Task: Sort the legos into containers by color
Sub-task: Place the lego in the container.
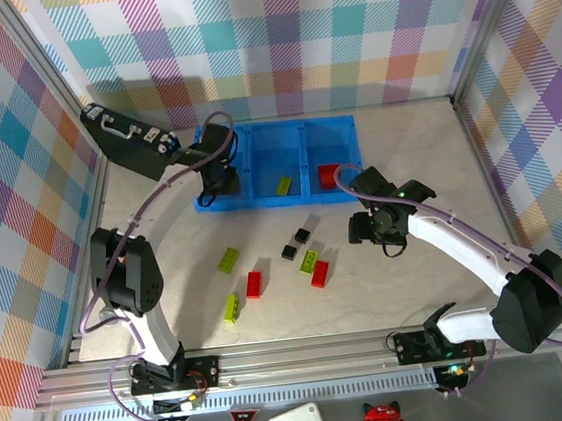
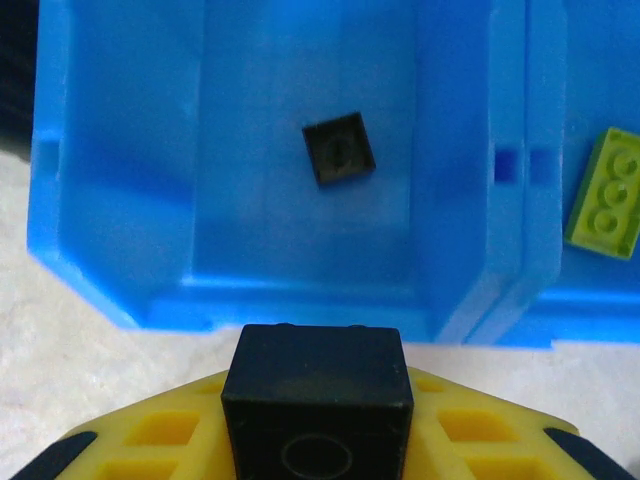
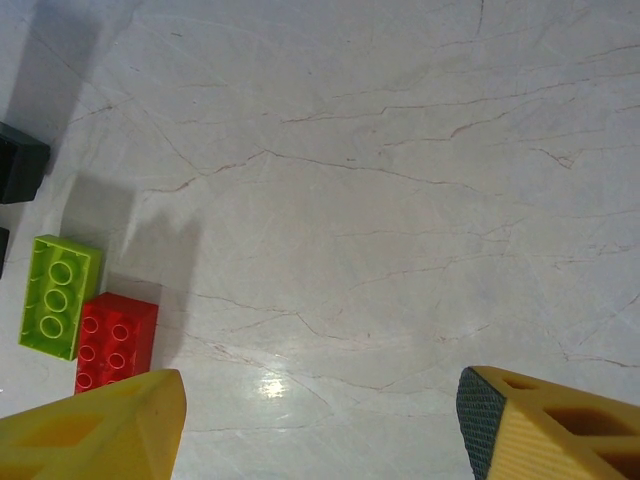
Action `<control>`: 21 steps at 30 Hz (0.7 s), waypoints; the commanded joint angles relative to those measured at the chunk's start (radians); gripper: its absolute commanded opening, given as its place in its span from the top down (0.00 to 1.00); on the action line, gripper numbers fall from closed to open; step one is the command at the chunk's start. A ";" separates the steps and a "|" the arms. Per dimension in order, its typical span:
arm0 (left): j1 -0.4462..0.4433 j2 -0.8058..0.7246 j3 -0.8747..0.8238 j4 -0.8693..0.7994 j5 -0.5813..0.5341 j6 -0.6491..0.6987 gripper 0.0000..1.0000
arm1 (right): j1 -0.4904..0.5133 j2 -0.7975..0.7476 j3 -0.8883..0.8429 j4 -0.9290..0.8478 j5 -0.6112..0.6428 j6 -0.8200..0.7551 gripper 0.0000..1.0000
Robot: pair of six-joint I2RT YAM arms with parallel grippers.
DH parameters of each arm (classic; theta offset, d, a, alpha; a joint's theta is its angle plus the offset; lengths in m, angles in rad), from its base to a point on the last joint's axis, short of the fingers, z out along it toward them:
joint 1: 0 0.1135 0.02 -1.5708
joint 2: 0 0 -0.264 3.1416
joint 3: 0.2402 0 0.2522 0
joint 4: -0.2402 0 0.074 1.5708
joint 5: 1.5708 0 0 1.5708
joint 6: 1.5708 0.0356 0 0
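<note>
Legos (image 1: pixel 289 253) lie partly sorted; the containers (image 1: pixel 267 152), three joined blue bins in a row, sit at the middle of the far edge of the tabletop (image 1: pixel 406 157); the left bin (image 2: pixel 130 150) has one black square (image 2: pixel 340 150) flat on its floor; the middle bin (image 1: pixel 261 167) holds a lime-green brick (image 2: pixel 606 193); the right bin (image 1: pixel 339 139) holds a red brick (image 1: pixel 330 175).

Over the left bin hangs the left tool (image 1: pixel 218 185), its yellow fingers (image 2: pixel 150 435) clamped on a black brick (image 2: pixel 318 410).

Seven loose pieces lie on the open tabletop, about halfway between the bins and the near edge; near the middle are two small black pieces (image 1: pixel 304 235), close together but apart, and just nearside of them a green oblong (image 1: pixel 309 260) with a red oblong (image 1: pixel 320 274) right against it; farther toward the left edge lie a second green piece (image 1: pixel 229 259), a second red piece (image 1: pixel 255 284) and, closest to the near edge, a third green piece (image 1: pixel 231 307), all three apart from one another.

Above bare tabletop, just to the right of the green and red pair, hovers the right tool (image 3: pixel 320 410); its jaws stand wide apart with nothing between them.

At the far left corner stands a black briefcase (image 1: pixel 123 139), close to the left end of the bins.
</note>
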 commanded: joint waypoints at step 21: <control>0.110 0.376 0.218 -0.009 0.067 0.050 0.62 | 0.004 -0.089 -0.021 -0.068 0.032 0.010 0.27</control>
